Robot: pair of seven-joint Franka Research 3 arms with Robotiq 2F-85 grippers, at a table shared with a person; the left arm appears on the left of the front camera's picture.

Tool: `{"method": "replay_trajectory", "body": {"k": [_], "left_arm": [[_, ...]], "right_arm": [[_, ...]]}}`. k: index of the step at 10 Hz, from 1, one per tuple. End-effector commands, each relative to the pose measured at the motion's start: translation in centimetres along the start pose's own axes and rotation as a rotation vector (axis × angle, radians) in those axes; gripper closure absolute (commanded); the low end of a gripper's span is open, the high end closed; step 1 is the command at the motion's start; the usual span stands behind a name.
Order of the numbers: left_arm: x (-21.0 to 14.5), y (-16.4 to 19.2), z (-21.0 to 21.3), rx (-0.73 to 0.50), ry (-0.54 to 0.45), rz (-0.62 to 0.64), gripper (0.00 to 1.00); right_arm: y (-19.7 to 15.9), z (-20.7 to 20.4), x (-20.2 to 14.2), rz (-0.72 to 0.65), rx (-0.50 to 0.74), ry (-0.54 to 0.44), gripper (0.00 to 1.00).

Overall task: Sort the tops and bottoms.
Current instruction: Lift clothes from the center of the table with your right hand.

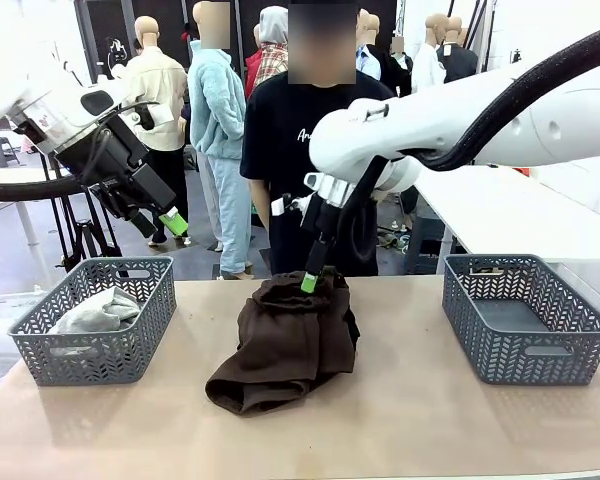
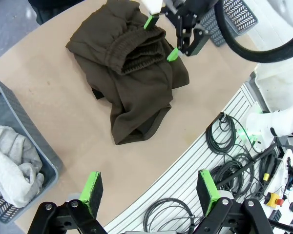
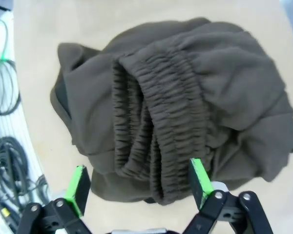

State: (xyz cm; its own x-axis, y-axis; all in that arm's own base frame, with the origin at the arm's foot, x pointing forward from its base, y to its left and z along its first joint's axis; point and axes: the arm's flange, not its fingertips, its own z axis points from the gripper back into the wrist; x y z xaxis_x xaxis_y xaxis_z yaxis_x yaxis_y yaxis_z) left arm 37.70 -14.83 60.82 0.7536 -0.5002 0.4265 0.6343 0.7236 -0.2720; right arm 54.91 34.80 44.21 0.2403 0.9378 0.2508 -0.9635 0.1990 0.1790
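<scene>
Right gripper (image 3: 139,183) stands wide open, jaws straddling the elastic waistband of the dark brown trousers (image 3: 185,97), heaped mid-desk (image 1: 410,420); whether it touches the cloth cannot be told; left gripper (image 2: 149,189), equally wide, hangs high at 9 o'clock over the left basket (image 1: 130,350) holding the grey top (image 1: 100,312); right basket (image 1: 525,350) sits at 3 o'clock.
</scene>
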Motion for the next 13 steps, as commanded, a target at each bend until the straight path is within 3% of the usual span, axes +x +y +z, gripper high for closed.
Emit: {"method": "replay_trajectory", "body": {"k": [1, 4, 7, 13], "left_arm": [[0.1, 0.0, 0.1, -0.004, -0.005, 0.003, 0.00], [0.1, 0.0, 0.1, -0.004, -0.005, 0.003, 0.00], [0.1, 0.0, 0.1, -0.004, -0.005, 0.003, 0.00], [0.1, 0.0, 0.1, -0.004, -0.005, 0.003, 0.00]], "right_arm": [[-1.5, -1.2, 0.7, 0.005, -0.002, 0.089, 0.00], [-2.5, -4.3, 1.6, 0.031, 0.004, 0.173, 0.00], [-1.8, -5.6, 2.5, 0.054, -0.120, 0.194, 0.00], [1.1, -3.4, 3.6, 0.094, -0.281, 0.186, 0.00]]}}
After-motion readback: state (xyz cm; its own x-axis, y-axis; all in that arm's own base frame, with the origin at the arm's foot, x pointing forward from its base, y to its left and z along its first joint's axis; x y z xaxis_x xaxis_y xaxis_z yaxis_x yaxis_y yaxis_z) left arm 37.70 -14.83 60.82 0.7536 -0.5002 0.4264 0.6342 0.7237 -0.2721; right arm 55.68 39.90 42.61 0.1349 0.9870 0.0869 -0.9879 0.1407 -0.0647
